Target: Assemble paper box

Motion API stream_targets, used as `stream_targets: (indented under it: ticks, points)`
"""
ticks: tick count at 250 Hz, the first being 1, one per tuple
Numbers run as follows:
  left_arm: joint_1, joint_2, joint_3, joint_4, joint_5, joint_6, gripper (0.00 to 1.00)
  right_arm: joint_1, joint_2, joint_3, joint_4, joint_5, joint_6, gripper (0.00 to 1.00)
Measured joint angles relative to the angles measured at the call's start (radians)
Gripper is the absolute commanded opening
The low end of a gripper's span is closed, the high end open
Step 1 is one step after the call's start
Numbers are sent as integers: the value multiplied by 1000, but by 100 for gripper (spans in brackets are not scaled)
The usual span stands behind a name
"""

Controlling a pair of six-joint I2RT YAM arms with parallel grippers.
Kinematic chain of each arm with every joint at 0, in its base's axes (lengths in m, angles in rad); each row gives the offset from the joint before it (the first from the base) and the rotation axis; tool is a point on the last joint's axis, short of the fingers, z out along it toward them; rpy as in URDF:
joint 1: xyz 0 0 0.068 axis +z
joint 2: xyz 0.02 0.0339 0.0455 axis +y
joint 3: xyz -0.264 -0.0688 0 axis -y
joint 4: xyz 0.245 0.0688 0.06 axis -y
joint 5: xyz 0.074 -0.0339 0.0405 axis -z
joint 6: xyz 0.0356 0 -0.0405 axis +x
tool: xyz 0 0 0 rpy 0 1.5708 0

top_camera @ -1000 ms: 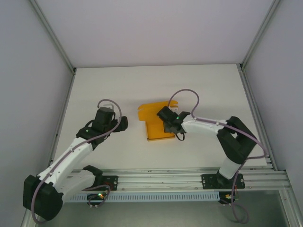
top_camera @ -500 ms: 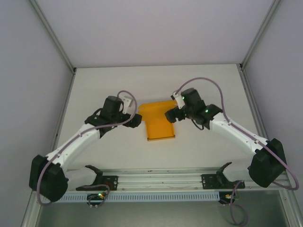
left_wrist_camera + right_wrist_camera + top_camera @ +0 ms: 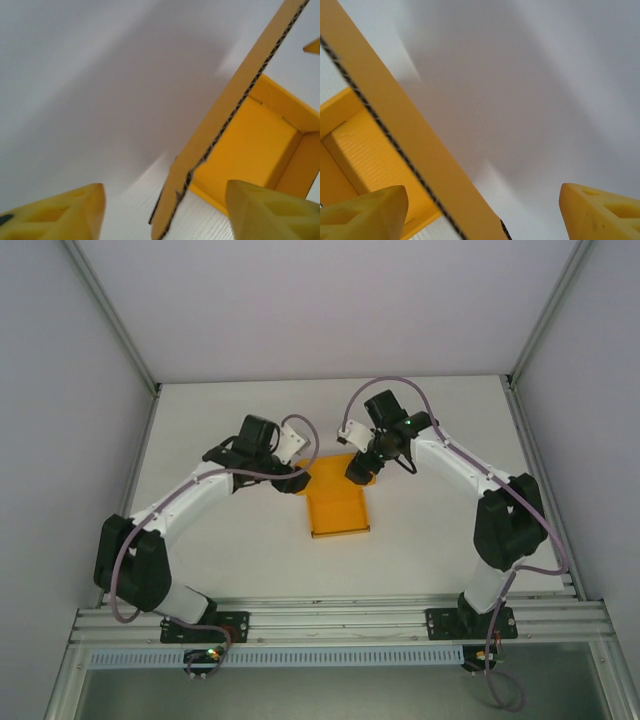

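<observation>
On the white table (image 3: 230, 420), going left to right from the overhead camera: the left gripper (image 3: 300, 480), the paper box (image 3: 338, 508) pretty much dead centre, then the right gripper (image 3: 358, 472). Both grippers sit at the far end of the box, one at each far corner, and the near end lies flat on the table.

The box is an open tray. From the left wrist camera you look straight into it (image 3: 260, 145): a flat floor with low walls folded up around it. The right wrist camera catches a bit of the same inside (image 3: 365, 150).

Material-wise it's orange-yellow corrugated card, plain, with no print on it. The wavy dark core shows along the cut edges, and the floor has faint ribbing. The table is smooth and matte white, with pale walls around it. The gripper fingers are chunky yellow plastic with cut-out pockets.

The left gripper (image 3: 165, 215) is open fairly wide. The left flap (image 3: 235, 100) stands edge-on in the gap between its fingers (image 3: 65, 215), with daylight on both sides, so it's straddling the flap and not pinching it.

The right gripper (image 3: 480, 215) is open wide as well. The right flap (image 3: 395, 115) runs diagonally through the gap, much nearer one of the fingers (image 3: 362, 215) than the other. I can't tell if it's touching that finger, but it isn't clamped.
</observation>
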Motion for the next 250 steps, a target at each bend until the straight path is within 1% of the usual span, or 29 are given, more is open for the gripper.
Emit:
stream_targets:
  ticks: [19,35,50,57,69,72,83,91,109,131,143,174,199,229,250]
  points:
    - [2,43,42,-38,6,41,45,-2,14,14,-23,5,-2,74]
    - [2,75,67,-67,10,66,44,-2,16,14,-41,10,-3,73]
    - [0,93,75,-92,10,79,37,-2,16,13,-52,16,-7,63]
    - [0,99,76,-99,9,86,31,-2,16,13,-57,19,-10,58]
    - [-1,106,79,-116,9,98,15,-2,16,13,-63,25,-10,49]
    - [-1,108,79,-119,9,103,11,-2,16,13,-64,26,-8,45]
    - [-2,110,81,-129,7,102,0,-2,16,13,-67,30,-21,36]
    - [-3,110,84,-134,8,105,0,-2,16,13,-68,35,-21,27]
    - [-8,110,95,-139,-4,116,0,-2,16,13,-78,55,-19,15]
    - [-14,109,99,-137,-22,115,0,-1,16,13,-92,68,-14,4]
    - [-21,109,99,-135,-35,113,0,-1,15,13,-95,71,-13,0]
    - [-35,100,99,-117,-75,84,0,6,2,13,-95,87,24,0]
    - [-53,82,99,-86,-143,2,0,27,-21,13,-73,142,117,0]
    - [-72,64,99,-29,-234,-179,0,58,-49,11,-33,206,292,0]
    - [-82,53,79,39,-280,-309,0,83,-74,-22,30,261,431,0]
